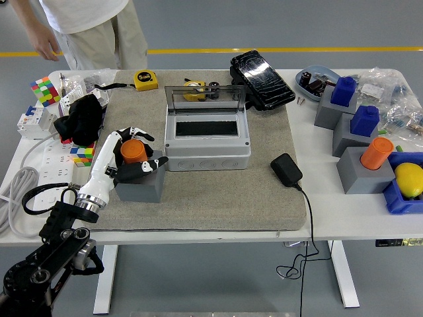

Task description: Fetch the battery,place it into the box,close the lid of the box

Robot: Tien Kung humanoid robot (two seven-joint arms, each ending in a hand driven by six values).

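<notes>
The battery [133, 152] is an orange cylinder standing upright in a grey holder block [142, 188] on the left of the grey mat. My left hand [148, 149] wraps it: the fingers [137, 134] curl against its far side and the thumb lies across its near side on top of the block. The grey box [207, 154] stands just right of the block, its inside showing. Its clear lid [205, 98] stands upright at the back. My right arm is out of view.
A black adapter [286, 169] with its cable lies right of the box. A black pouch [262, 79] and a yellow tape measure [146, 80] lie behind it. A black cloth [82, 117] and a colour cube [43, 90] sit far left. Grey blocks [360, 173] stand at the right. A person [89, 26] stands top left.
</notes>
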